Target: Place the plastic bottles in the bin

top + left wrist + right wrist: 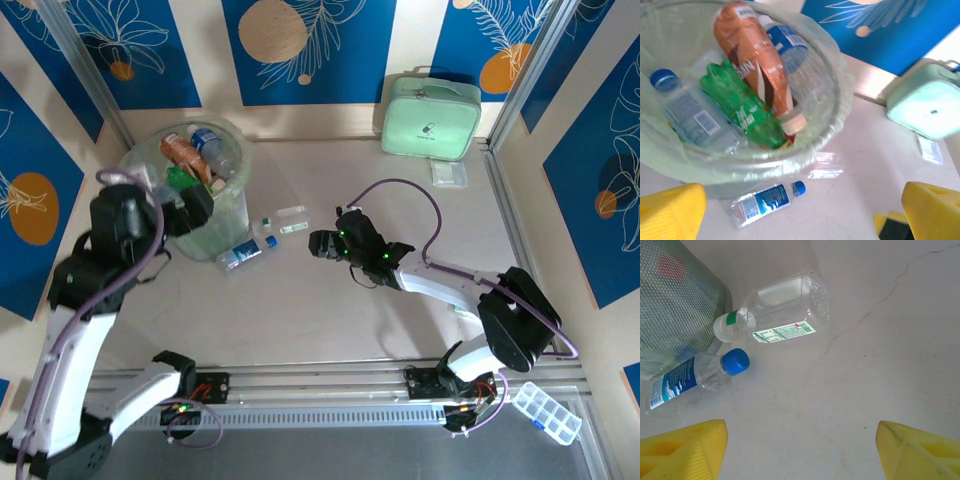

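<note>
Green bin (pixel 228 228) holding bottles (pixel 183 155); two loose bottles (pixel 243 256) on surface (pixel 330 320) at its 4 o'clock; left fingers (pixel 670 212) wide, right fingers (pixel 682 450) wide, both empty.

Wearing white shells (pixel 75 350) over black joint housings (pixel 120 215), trailing purple cables (pixel 398 182), showing small green lights (pixel 345 235) at the wrist, ending in blunt yellow fingers (pixel 682 450).

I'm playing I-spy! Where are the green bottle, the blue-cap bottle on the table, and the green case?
green bottle (pixel 742 112), left wrist view, its middle.
blue-cap bottle (pixel 765 199), left wrist view, its label.
green case (pixel 430 118), top view, its front.
</note>
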{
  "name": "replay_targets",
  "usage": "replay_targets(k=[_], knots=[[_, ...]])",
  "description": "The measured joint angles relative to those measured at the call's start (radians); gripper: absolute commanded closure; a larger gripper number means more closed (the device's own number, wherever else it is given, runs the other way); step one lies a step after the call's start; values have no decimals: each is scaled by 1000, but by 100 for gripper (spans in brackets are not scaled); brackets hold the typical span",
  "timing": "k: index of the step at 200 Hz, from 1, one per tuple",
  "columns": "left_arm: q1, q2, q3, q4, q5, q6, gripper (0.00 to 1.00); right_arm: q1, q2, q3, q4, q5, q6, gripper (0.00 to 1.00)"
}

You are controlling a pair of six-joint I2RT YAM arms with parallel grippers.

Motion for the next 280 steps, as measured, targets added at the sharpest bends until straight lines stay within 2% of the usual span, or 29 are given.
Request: replay_targets(k=[39, 68, 97, 128, 186, 222, 280], knots=[[-55, -179, -363, 150, 117, -26, 4, 0, 22, 41, -27, -26, 30, 23], [-76, -230, -585, 277, 158, -65, 4, -8, 109, 183, -122, -20, 120, 24], [-78, -272, -736, 414, 172, -88, 5, -32, 232, 354, -252, -13, 261, 24], [-79, -283, -789, 499, 175, -99, 6, -93, 374, 502, -346, -55, 452, 23], [-79, -390, -825, 523, 132, -124, 5, -138, 672, 827, -491, -176, 721, 0], [-79, -481, -835, 518, 90, -126, 5, -138, 742, 931, -555, -216, 829, 1], [-79, -493, -837, 507, 62, -133, 5, -138, 843, 996, -574, -270, 970, 2]])
